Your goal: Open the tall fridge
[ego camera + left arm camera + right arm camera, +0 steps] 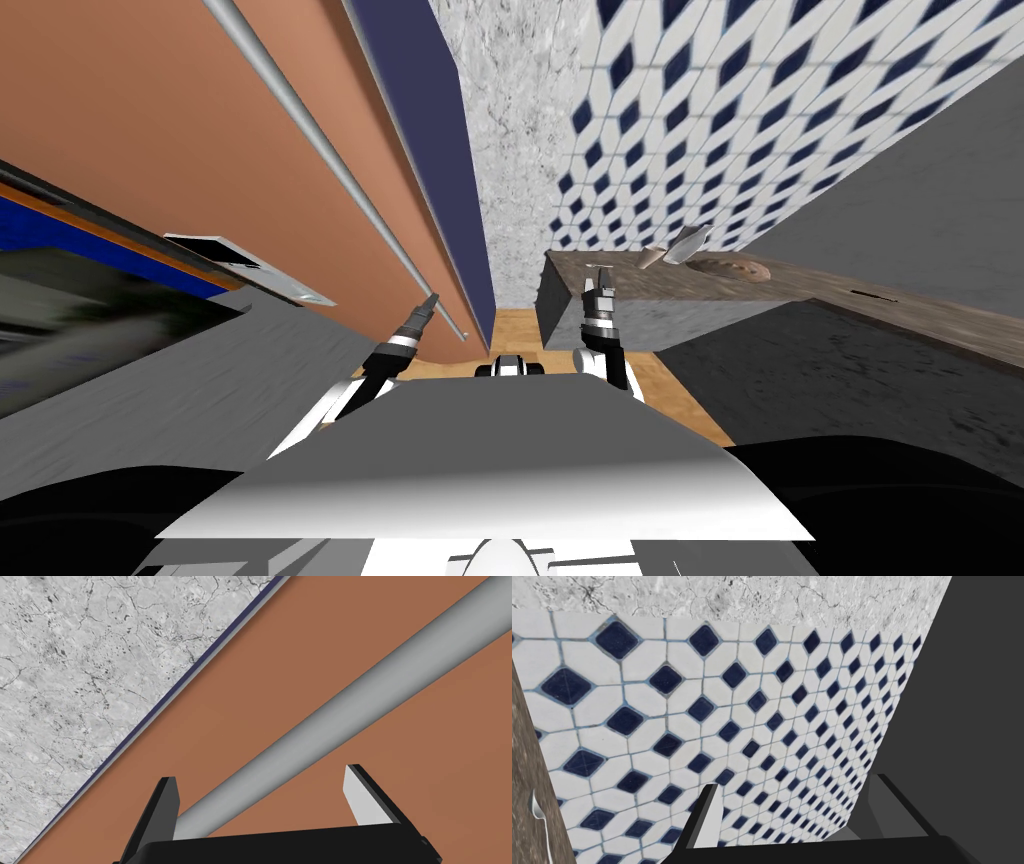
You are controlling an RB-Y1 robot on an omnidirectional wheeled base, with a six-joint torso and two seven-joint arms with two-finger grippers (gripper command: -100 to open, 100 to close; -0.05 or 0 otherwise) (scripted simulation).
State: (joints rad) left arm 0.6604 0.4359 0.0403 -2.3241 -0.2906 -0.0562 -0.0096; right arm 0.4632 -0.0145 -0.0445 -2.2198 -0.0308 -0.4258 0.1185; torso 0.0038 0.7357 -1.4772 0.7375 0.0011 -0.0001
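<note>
Terracotta-brown fridge door (200, 130) occupies the upper left of the head view, running on a slant from the top edge down toward centre frame. A dark blue edge (410, 100) borders it on the right, with a grey marbled wall (510, 130) beyond. A long grey handle bar (330, 160) crosses the door face diagonally, ending just left of centre.

Left gripper (430, 303) sits at the lower end of that bar, just left of centre frame. In the left wrist view the left gripper (260, 773) has its fingers spread wide. The bar (350, 701) passes between them, close against the darker finger (165, 806) and with a clear gap to the lighter one (362, 801). Nothing is clamped. The door surface (310, 636) lies behind the bar.

Right gripper (600, 275) is raised just right of centre in the head view, in front of the near corner of a mottled brown-grey counter (800, 290). In the right wrist view its fingers (707, 821) stand well apart around the gripper's middle (795, 781), holding nothing.

A strip of wooden floor (515, 330) shows at centre frame, between fridge and counter.
</note>
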